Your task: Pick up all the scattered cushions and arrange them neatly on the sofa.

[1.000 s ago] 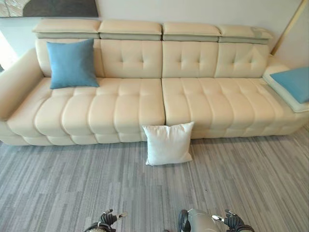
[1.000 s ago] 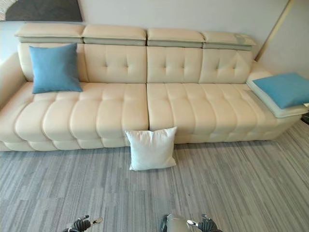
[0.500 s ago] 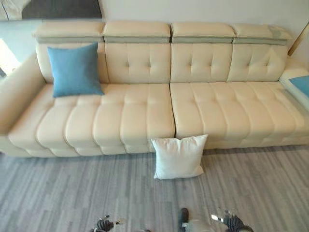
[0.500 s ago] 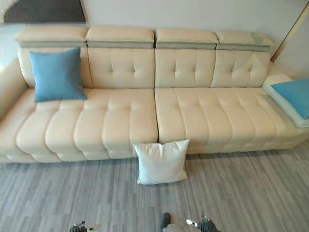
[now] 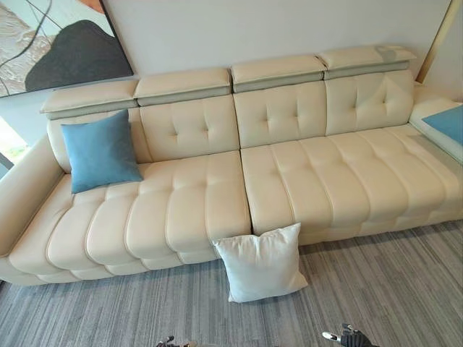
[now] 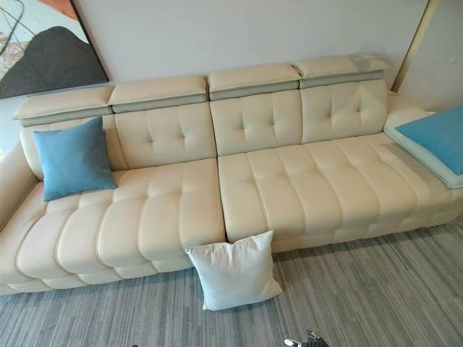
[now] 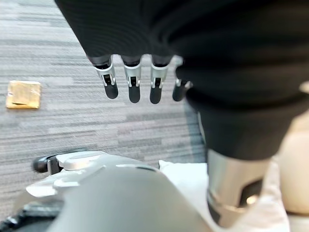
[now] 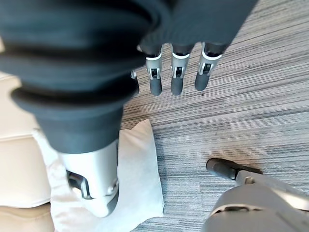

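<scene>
blue cushion (image 5: pixel 100 151) sits propped against the backrest at the left end of the cream sofa (image 5: pixel 289 188). white cushion (image 5: pixel 260 263) is on the grey carpet (image 5: pixel 391 289), leaning on the sofa front near the middle. another blue cushion (image 6: pixel 434 137) lies flat on the far right end. left hand (image 7: pixel 133 82) and right hand (image 8: pixel 176 72) both hang over the carpet, fingers straight and relaxed, holding nothing.

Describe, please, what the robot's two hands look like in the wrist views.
Each hand, left hand and right hand, has a dark ribbed cover over its back and wrist, a row of silver fingers with dark rounded tips, and a thick silver thumb set apart.
</scene>
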